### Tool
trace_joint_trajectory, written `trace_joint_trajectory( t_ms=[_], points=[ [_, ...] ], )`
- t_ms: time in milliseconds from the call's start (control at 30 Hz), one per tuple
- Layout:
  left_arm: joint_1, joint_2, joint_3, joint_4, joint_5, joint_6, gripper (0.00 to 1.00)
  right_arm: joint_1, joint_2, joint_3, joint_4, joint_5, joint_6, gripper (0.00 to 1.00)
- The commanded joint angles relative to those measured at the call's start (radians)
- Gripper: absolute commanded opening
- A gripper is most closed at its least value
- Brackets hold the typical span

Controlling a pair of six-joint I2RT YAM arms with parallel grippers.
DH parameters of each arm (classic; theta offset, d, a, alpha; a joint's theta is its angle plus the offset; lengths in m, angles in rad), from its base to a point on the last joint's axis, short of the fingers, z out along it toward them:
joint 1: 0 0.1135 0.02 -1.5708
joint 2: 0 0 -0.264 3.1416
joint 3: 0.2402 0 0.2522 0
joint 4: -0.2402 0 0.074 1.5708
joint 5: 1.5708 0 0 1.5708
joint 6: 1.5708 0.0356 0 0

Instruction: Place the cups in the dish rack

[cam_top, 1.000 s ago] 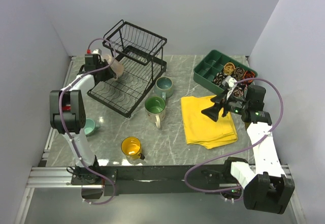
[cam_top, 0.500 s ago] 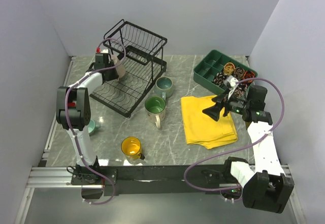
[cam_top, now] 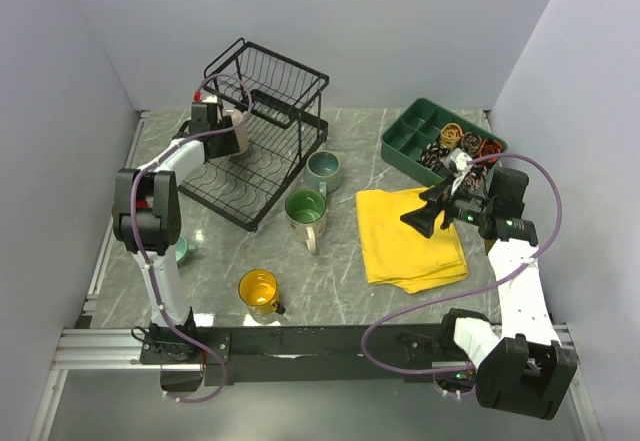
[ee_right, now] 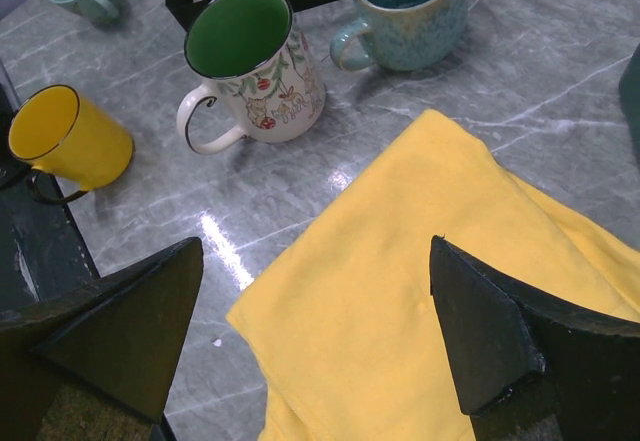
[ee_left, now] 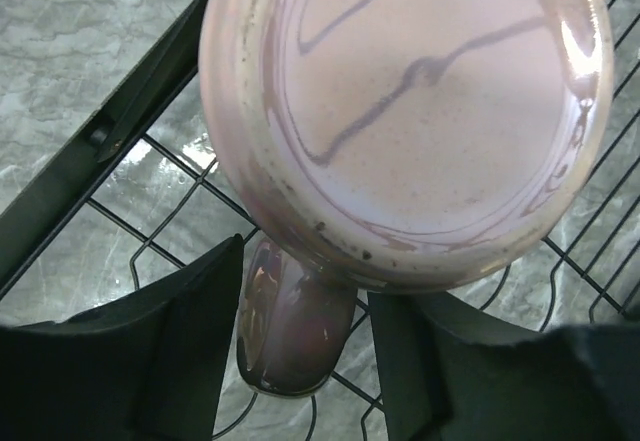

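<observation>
Overhead look at a grey marble counter [cam_top: 350,281] with a black wire dish rack [cam_top: 265,91] at back left. Reaching into the rack's lower tier from the left side: the left claw [cam_top: 222,126], partly open and straddling the handle of a lilac-beige mug [cam_top: 235,133] there. Through the left wrist camera, mostly that mug's glossy round end, with rack wires behind it and the handle pointing down between two black fingers [ee_left: 170,351]. Close against the left finger, a thin gap at the right one, so no firm pinch apparent. At right, hovering above a folded yellow cloth [cam_top: 410,236]: the right claw [cam_top: 415,221], spread fully wide, holding and touching nothing. Out on the counter, four more mugs: a teal speckled mug [cam_top: 322,169] just beside the rack, a cream floral mug [cam_top: 305,211] with a green inside next to it, a yellow mug [cam_top: 258,289] near the front edge, and a small pale teal mug [cam_top: 178,251] by the left arm. Behind the cloth, a green compartmented tray [cam_top: 410,136].
</observation>
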Motion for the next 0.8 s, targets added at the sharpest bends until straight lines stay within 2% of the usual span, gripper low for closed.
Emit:
trace_joint_trajectory(
  t_ms=[0, 167, 400, 667, 767],
  points=[
    [0.006, -0.111, 0.054, 0.093, 0.026, -0.008, 0.59, -0.013, -0.001, 0.000, 0.007, -0.029, -0.014, 1.00],
    [0.018, -0.183, -0.012, 0.117, 0.092, -0.031, 0.66, -0.016, -0.004, 0.000, 0.007, -0.032, -0.015, 1.00],
    [0.044, -0.252, -0.075, 0.137, 0.115, -0.074, 0.72, -0.020, -0.004, 0.000, 0.004, -0.034, -0.018, 1.00],
    [0.083, -0.312, -0.167, 0.156, 0.089, -0.153, 0.71, -0.027, -0.005, 0.001, -0.002, -0.035, -0.024, 1.00],
    [0.115, -0.351, -0.223, 0.166, 0.060, -0.195, 0.65, -0.027, -0.002, 0.000, -0.001, -0.037, -0.021, 1.00]
  ],
)
